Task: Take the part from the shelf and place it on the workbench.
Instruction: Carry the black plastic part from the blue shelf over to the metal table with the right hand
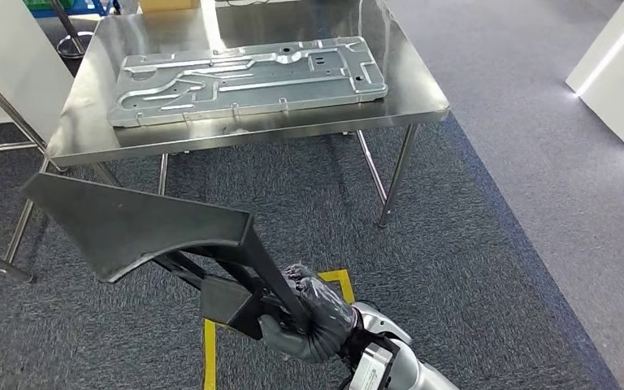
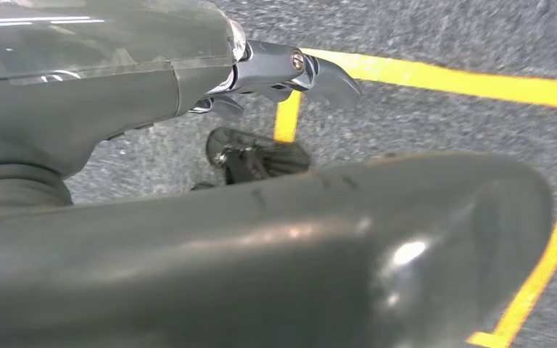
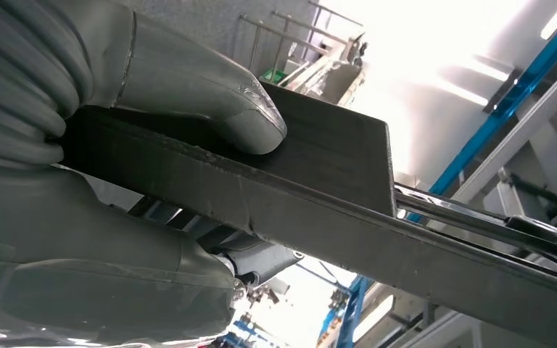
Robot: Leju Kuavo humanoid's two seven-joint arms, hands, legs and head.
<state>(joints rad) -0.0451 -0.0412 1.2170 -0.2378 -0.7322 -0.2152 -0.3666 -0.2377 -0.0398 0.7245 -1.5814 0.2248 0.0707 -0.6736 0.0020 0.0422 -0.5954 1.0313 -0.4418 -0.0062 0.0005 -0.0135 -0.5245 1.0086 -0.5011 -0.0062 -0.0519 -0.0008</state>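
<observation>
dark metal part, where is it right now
In the head view the dark metal part is held by the right hand low in front of the robot, above the carpet, short of the steel workbench.

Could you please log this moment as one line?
right hand: grips dark angled metal part | steel workbench: holds grey stamped panel | part: not yet placed

One dark part [image 1: 130, 223] — one steel workbench [image 1: 244, 134] — one metal panel [image 1: 248, 79].
</observation>
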